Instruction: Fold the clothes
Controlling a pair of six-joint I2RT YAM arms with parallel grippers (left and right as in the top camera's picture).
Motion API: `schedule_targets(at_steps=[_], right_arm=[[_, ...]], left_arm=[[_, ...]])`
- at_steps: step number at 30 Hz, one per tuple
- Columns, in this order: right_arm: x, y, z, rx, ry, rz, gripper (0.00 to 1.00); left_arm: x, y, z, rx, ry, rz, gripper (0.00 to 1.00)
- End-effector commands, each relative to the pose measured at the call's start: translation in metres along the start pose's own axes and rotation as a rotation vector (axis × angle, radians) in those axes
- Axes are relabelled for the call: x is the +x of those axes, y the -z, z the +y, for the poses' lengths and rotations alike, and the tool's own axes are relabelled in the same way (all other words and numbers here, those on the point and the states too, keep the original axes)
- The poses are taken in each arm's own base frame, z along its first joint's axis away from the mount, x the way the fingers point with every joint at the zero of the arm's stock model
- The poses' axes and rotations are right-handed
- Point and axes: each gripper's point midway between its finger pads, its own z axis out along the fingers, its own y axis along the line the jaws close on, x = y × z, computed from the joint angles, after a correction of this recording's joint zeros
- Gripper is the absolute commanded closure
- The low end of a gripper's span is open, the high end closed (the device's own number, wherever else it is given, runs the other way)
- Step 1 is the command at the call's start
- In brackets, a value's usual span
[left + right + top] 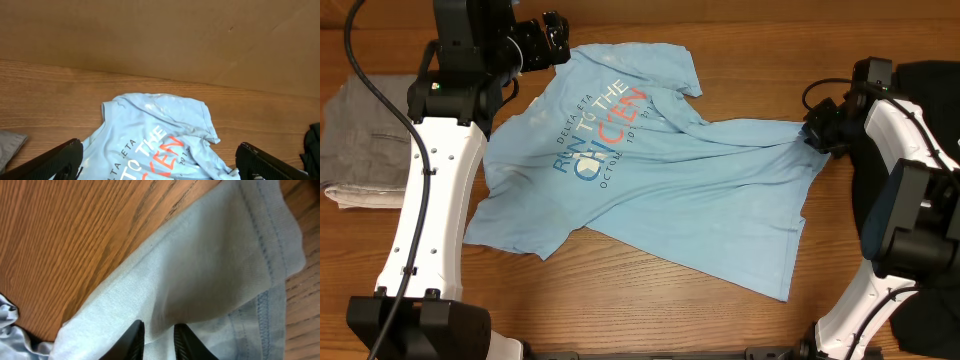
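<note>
The clothes here are a light blue T-shirt (pixel 650 170) with dark blue, white and orange-red lettering. It lies rumpled and spread across the middle of the wooden table. My left gripper (pixel 555 45) hovers wide open at the shirt's far left corner, and its view shows the shirt (pixel 160 130) between the spread fingers (pixel 65 157). My right gripper (pixel 810 130) is at the shirt's right edge. In its wrist view the gripper (pixel 159 326) stands slightly open, with a raised fold of the hemmed fabric (pixel 210 265) lying in the narrow gap.
A folded grey garment (pixel 365 140) rests at the table's left edge. A dark garment (pixel 930 100) lies at the far right, under the right arm. A brown wall (pixel 160 40) runs along the table's back edge.
</note>
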Motion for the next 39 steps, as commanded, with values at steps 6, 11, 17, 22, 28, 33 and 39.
schedule_targets(at_steps=[6, 11, 17, 22, 28, 33, 39], right_arm=[[-0.010, 0.006, 0.002, 0.008, 0.009, -0.042, 0.75], [-0.006, -0.001, -0.003, 0.013, 0.007, -0.035, 0.75], [-0.008, -0.008, -0.003, 0.000, 0.013, -0.052, 0.91], [-0.014, -0.007, 0.002, -0.019, 0.020, -0.076, 0.96], [-0.020, -0.006, 0.008, -0.044, 0.025, -0.100, 0.96], [-0.025, -0.006, 0.013, -0.066, 0.033, -0.119, 0.96], [-0.037, -0.003, 0.023, -0.107, 0.023, -0.169, 0.96]], left_arm=[[0.005, -0.004, -0.002, 0.006, 0.009, 0.013, 0.00], [0.005, -0.004, -0.002, 0.006, 0.009, 0.013, 0.00], [0.005, -0.004, -0.002, 0.006, 0.009, 0.013, 0.00], [0.005, -0.004, -0.002, 0.006, 0.009, 0.013, 0.00], [0.005, -0.004, -0.002, 0.006, 0.009, 0.013, 0.00], [0.005, -0.004, -0.002, 0.006, 0.009, 0.013, 0.00], [0.005, -0.004, -0.002, 0.006, 0.008, 0.013, 0.00]])
